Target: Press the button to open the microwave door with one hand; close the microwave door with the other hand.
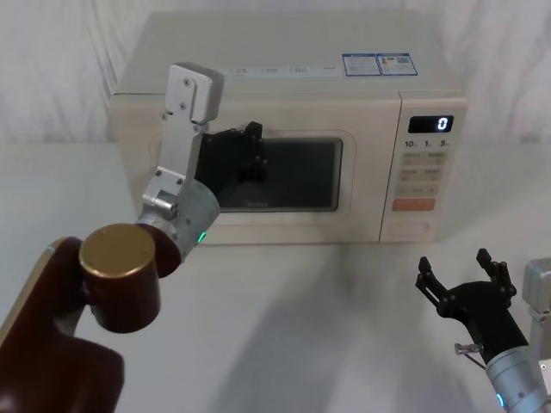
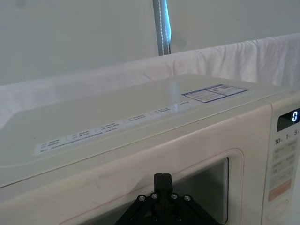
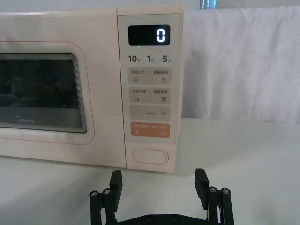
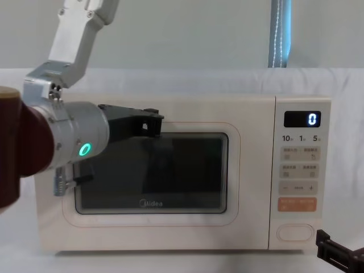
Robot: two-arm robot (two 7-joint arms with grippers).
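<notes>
Boxy cream microwave: we judge its dark-windowed cream door shut. Our black left gripper, grip undeterminable, at the window. Our splayed right gripper, empty, faces the cream pill-shaped button; drawing back the left arm seems next.

A white cloth drapes the backdrop behind a white table, below a pale wall.
</notes>
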